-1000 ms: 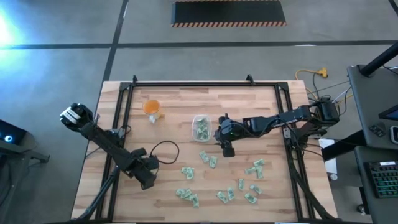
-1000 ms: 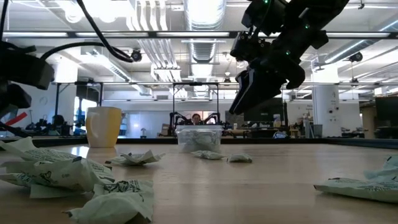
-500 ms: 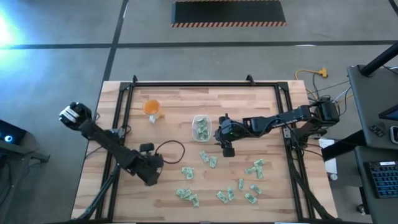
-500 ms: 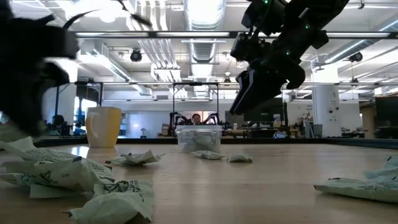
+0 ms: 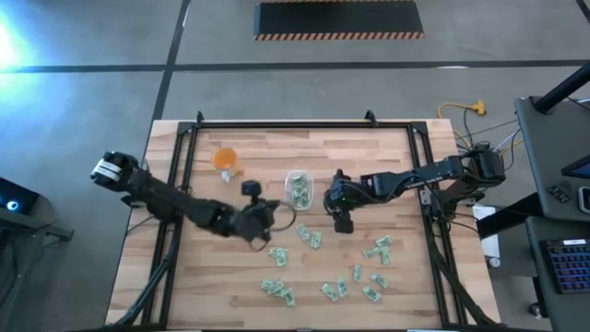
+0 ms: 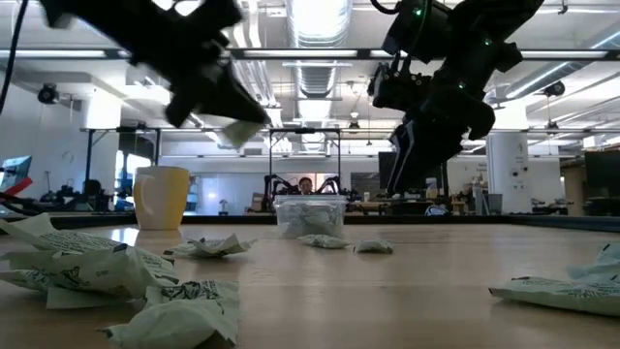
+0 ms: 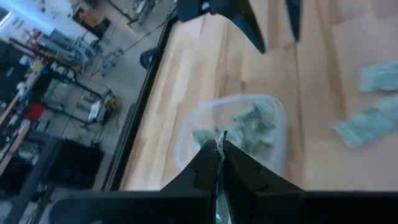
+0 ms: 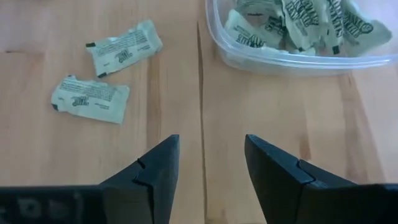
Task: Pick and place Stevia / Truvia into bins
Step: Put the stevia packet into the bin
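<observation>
A wooden table [image 5: 387, 161] fills the middle of the overhead view, framed by black rails. Two dark robot arms reach over it from either side.

The left arm stretches from the table's left edge toward the centre. Its left gripper [image 5: 269, 218] hangs above the wood just beside the clear container [image 5: 298, 189], on the container's left. In the left wrist view its fingers are pinched nearly together on one pale sachet [image 7: 218, 160], with the container [image 7: 233, 134] directly beyond the fingertips.

The right arm comes in from the right edge. Its right gripper [image 5: 342, 218] hovers just to the right of the container, its fingers partly open with nothing between them, as the right wrist view [image 8: 206, 163] shows.

The clear container sits near the table's middle and already holds several green and white sachets [image 8: 297, 22]. A small orange cup [image 5: 226, 160] stands to its left, well apart.

Many more Stevia sachets [image 5: 324, 267] lie scattered over the near half of the table, well apart from the container. Two of them [image 8: 106, 68] lie just ahead of the right gripper.
</observation>
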Tool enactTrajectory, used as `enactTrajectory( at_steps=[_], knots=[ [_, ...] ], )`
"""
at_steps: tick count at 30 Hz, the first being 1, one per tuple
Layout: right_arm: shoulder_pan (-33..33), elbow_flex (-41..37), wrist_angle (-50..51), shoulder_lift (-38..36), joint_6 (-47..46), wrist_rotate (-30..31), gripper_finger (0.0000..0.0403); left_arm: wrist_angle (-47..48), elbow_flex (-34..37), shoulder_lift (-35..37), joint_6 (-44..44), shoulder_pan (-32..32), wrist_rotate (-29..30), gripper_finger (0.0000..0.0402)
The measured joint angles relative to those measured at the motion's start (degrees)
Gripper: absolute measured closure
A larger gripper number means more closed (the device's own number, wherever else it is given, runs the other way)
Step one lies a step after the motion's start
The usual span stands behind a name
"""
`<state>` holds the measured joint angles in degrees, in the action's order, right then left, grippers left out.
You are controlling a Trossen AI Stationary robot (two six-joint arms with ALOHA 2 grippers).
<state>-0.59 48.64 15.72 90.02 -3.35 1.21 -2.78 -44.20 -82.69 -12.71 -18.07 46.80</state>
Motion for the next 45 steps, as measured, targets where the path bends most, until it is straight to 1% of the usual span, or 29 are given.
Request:
enactTrajectory(
  at_steps=[4, 8, 11, 20, 23, 28, 32, 35, 38, 45],
  knots=[
    [-0.9, 0.0, -1.1, 0.3, -0.8, -0.7, 0.0229, -8.2, 0.1, -3.3, -7.0, 6.8, -7.9, 0.0401],
    [-2.3, 0.0, -4.1, 1.2, 0.8, -4.6, 0.0229, -12.3, -0.5, -7.2, -8.8, 12.6, -16.1, 0.0401],
    [-3.4, 0.0, -6.4, 2.0, 2.1, -6.4, 0.0229, -13.0, -2.1, -10.1, -8.9, 15.2, -18.8, 0.0401],
    [-4.4, 0.0, -10.3, 5.0, 3.5, -6.3, 0.0229, -13.3, -7.0, -17.1, -10.7, 18.7, -19.7, 0.0397],
    [-4.5, 0.0, -12.4, 6.7, 3.5, -7.2, 0.0229, -13.3, -8.3, -18.9, -12.1, 18.9, -20.1, 0.0369],
    [-4.5, 0.0, -14.5, 9.8, 3.6, -11.4, 0.0229, -13.0, -9.6, -19.8, -13.3, 18.6, -20.4, 0.0296],
    [-4.5, 0.1, -15.5, 11.4, 3.5, -12.1, 0.0229, -12.6, -10.0, -18.0, -13.2, 18.2, -19.3, 0.0248],
    [-4.5, 0.1, -15.7, 12.4, 3.4, -12.2, 0.0229, -11.0, -9.8, -15.5, -13.1, 17.6, -19.2, 0.0227],
    [-4.5, 0.1, -16.4, 13.6, 3.2, -12.3, 0.0229, -6.9, -9.6, -12.6, -10.9, 17.0, -18.8, 0.0218],
    [-4.6, 0.2, -17.7, 14.9, 2.9, -12.9, 0.0229, 2.1, -9.1, -5.3, -2.6, 15.6, -18.4, 0.0217]
  ],
)
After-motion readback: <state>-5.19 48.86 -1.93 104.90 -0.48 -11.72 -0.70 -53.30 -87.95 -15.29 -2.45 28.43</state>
